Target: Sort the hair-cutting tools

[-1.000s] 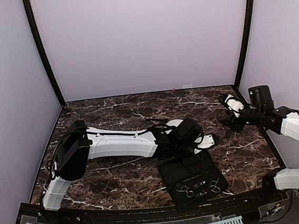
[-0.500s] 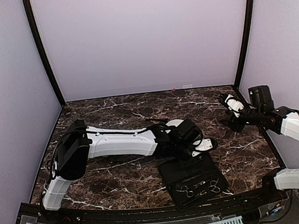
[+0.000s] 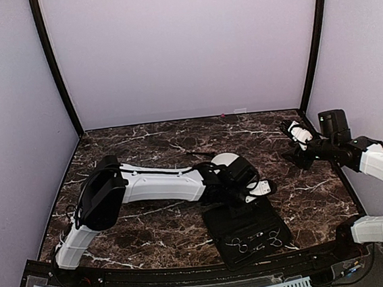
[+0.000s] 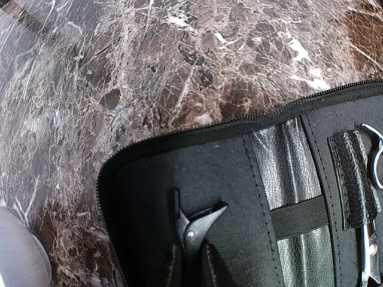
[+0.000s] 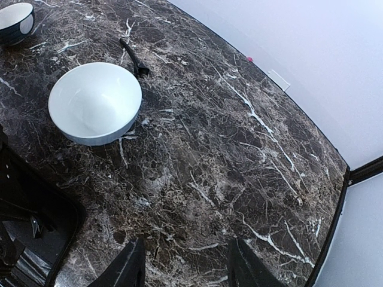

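Reaches with the left gripper [image 3: 247, 188] over the far end of the open black case [image 3: 243, 221], flat on the marble table [image 3: 144, 141]. Straddles a black clip [image 4: 197, 222] lying on the case lining, jaws set close on either side; cannot tell whether truly clamped on it, with the fingertips barely inside the wrist view. Holds the right gripper [image 5: 185, 269] well apart at the right, above the marble, jaws spread. Shows silvery scissors [image 3: 241, 245] strapped in the case's near half, a second pair [image 3: 275, 238] beside them. Shows a dark stick-like tool [image 5: 133, 57] on the table just beyond the white bowl [image 5: 96, 101].
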`<state>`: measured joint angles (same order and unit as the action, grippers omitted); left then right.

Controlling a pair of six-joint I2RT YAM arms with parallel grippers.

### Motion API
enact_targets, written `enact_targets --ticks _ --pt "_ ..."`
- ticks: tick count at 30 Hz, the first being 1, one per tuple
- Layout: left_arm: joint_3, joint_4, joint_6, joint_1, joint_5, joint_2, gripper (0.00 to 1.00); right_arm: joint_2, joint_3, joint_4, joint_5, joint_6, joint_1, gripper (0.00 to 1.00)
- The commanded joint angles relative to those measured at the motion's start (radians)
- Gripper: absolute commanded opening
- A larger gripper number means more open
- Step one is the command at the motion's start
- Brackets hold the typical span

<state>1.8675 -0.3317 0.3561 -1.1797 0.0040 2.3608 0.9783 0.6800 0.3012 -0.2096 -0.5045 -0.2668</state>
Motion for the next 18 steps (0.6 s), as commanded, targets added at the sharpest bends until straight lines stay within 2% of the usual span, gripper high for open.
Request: enact_targets --ticks 1,4,8,18 --pt "0.029 -0.034 0.006 0.006 -0.015 -0.002 0.08 0.001 -0.012 -0.002 -0.011 -0.009 0.005 0.47" --pt "0.055 -0.078 -0.031 0.010 -0.011 -0.003 0.04 0.001 -0.011 -0.003 -0.011 -0.008 0.006 0.47" --pt "0.081 -0.136 -0.109 0.030 0.012 -0.008 0.04 0.002 -0.012 -0.002 -0.011 -0.010 0.005 0.47" --pt "0.010 -0.172 -0.152 0.039 -0.002 -0.048 0.04 0.001 -0.012 -0.001 -0.014 -0.011 0.006 0.47"
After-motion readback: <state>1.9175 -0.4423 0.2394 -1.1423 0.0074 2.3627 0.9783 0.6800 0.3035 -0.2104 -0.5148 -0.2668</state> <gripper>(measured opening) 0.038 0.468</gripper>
